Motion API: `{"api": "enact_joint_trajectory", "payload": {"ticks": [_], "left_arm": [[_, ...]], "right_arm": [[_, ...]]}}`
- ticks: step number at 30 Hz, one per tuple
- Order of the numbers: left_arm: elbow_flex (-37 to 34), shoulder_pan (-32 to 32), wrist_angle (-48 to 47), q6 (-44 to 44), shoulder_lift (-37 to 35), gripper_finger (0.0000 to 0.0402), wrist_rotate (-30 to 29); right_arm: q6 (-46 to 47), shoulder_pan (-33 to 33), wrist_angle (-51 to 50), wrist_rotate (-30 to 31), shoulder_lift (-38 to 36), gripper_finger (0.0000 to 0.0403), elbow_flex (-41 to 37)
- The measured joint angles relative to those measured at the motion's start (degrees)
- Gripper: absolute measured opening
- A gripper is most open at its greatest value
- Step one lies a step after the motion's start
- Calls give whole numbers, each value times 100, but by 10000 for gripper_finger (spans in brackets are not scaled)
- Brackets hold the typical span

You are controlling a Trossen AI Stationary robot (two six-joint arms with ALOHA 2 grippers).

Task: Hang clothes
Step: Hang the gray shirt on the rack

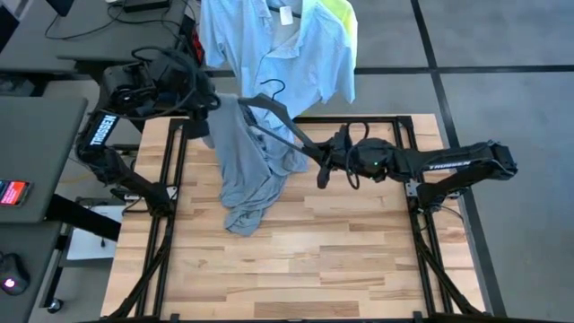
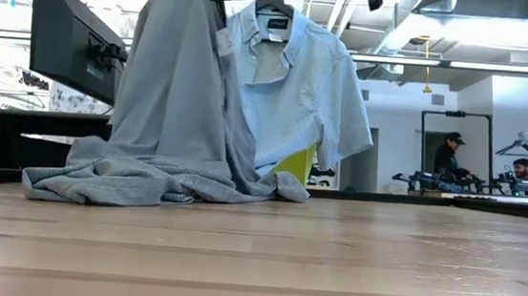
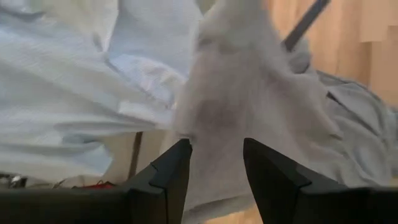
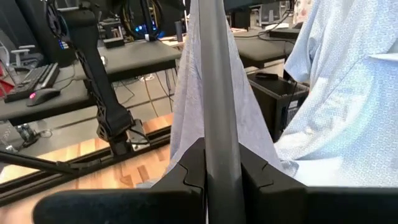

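The step in hand seems to be threading the hanger [image 1: 285, 126] into the grey T-shirt [image 1: 247, 170]. To do it well, I think the right gripper [image 4: 222, 169] must keep the hanger level and firm while the left gripper [image 3: 214, 165] spreads the cloth over the free shoulder of the hanger, pulling slowly so the fabric does not slide off.

The right gripper is clamped tight on one dark grey bar of the hanger, at about 3 o'clock from the shirt. The left gripper, at about 10 o'clock, has its fingers parted with grey cloth between them (whether it truly pinches the cloth I cannot tell).

The grey T-shirt is soft, limp knit; its upper part is lifted and its lower part lies crumpled on the wooden table [image 1: 341, 260]. The hanger is rigid and triangular. At 12 o'clock the pale blue shirt [image 1: 296, 49] already hangs, a crisp fabric with a collar.
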Motion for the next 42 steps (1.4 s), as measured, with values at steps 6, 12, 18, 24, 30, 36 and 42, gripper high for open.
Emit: {"api": "enact_joint_trajectory", "payload": {"ticks": [6,12,18,24,30,36,42], "left_arm": [[-4,1,59,122,182,134,-44],[-2,-41,209,233,231,134,-317],[-2,-166,485,316,218,134,-423],[2,-359,638,483,220,134,-1226],[2,-362,523,574,248,134,-941],[2,-360,510,587,321,134,-306],[2,-514,830,493,321,134,256]], "right_arm": [[-36,-2,5,-9,-6,24,0],[-49,-4,3,-28,-7,24,0],[-44,-4,-5,-65,-7,24,2],[-65,2,-34,-164,-6,24,2],[-84,3,-18,-176,-4,24,2],[-212,13,59,-357,-4,24,2],[-214,7,79,-510,-4,24,2]]}}
